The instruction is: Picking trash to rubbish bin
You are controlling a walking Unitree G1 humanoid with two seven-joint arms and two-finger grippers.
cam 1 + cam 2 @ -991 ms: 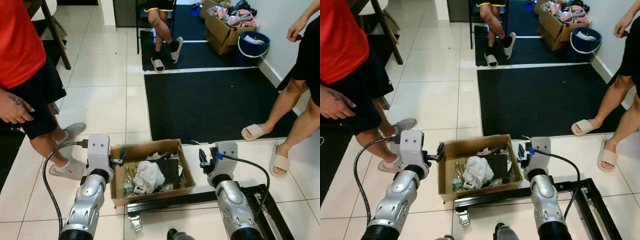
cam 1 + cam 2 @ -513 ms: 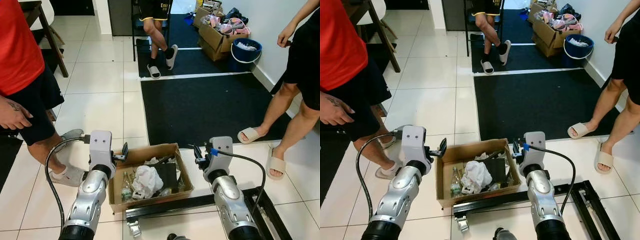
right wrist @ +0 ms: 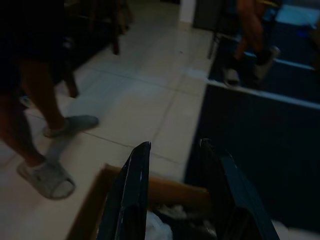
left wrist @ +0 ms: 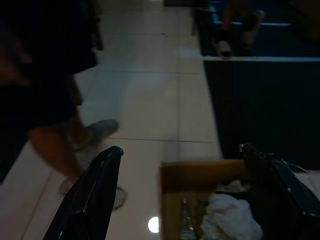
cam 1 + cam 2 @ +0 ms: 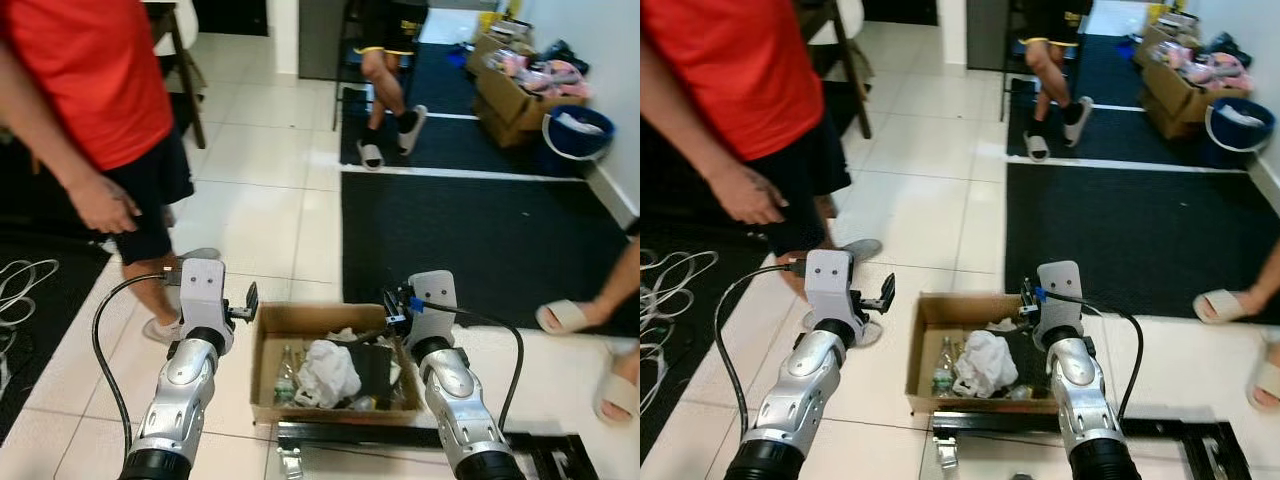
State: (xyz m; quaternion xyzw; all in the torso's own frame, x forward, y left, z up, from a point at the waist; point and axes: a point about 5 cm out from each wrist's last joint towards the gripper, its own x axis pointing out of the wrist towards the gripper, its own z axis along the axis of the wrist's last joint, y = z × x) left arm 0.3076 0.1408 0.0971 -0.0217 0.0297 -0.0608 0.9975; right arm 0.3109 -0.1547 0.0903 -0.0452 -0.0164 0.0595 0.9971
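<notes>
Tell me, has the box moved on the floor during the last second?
No. The box sits at the near left corner of the mat, with the frame along its front, as before. Only the camera and the grippers moved.

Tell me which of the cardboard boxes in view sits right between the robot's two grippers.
The low open cardboard box on the white tiles, holding crumpled white paper and a bottle. The other boxes stand far off by the blue bucket near the wall.

Matt cardboard box (image 5: 300, 322), glossy tiled floor (image 5: 265, 170), dark matt carpet (image 5: 480, 225).
</notes>
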